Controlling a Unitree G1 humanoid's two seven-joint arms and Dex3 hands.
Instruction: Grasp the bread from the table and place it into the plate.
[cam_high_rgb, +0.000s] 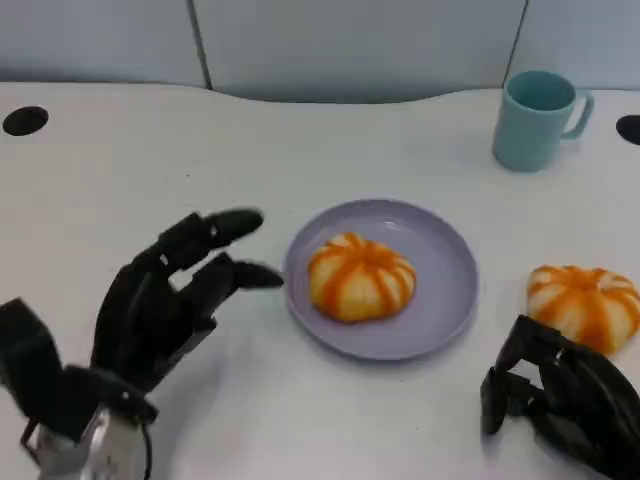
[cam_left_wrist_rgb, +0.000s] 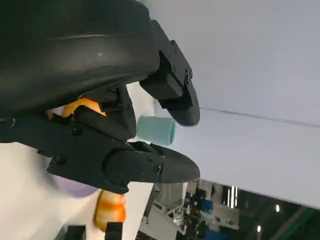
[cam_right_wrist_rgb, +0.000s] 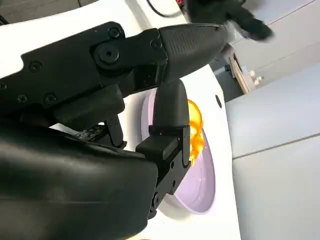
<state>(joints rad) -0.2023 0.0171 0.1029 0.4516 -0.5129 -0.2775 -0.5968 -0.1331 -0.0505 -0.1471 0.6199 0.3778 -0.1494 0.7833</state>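
Two hands, two buns, one plate, one mug; items listed from the lower edge of the head view upward.

1. Right hand (cam_high_rgb: 560, 405), lower right of frame. Fingers curled inward, holding nothing, just below the loose bun and not seen to touch it.
2. Left hand (cam_high_rgb: 160, 310), lower left of frame. Fingers spread and drawing back from the plate's left rim, holding nothing; fingertips are just short of the rim.
3. Bun on the table (cam_high_rgb: 585, 305), right edge of frame, orange-striped, resting on the white table (cam_high_rgb: 140, 170) just beside the plate and outside it. Judged to be the bread still to be moved.
4. Plate (cam_high_rgb: 440, 300), centre of frame, lilac, shallow. Contents: one orange-striped bun in the plate (cam_high_rgb: 360, 277), sitting slightly left of the plate's middle; the right third of the dish lies bare.
5. Mug (cam_high_rgb: 535, 120), upper right of frame, pale teal, upright, handle to the right, well apart from the plate. Contents: cannot tell; nothing shows above the rim.

Step in hand, as judged: one bun already delivered, left hand drawing back, right hand at rest. Next move calls for the right hand to open, settle over the loose bun, close gently on it, lift, and carry it left to the bare part of the plate without knocking the rim.
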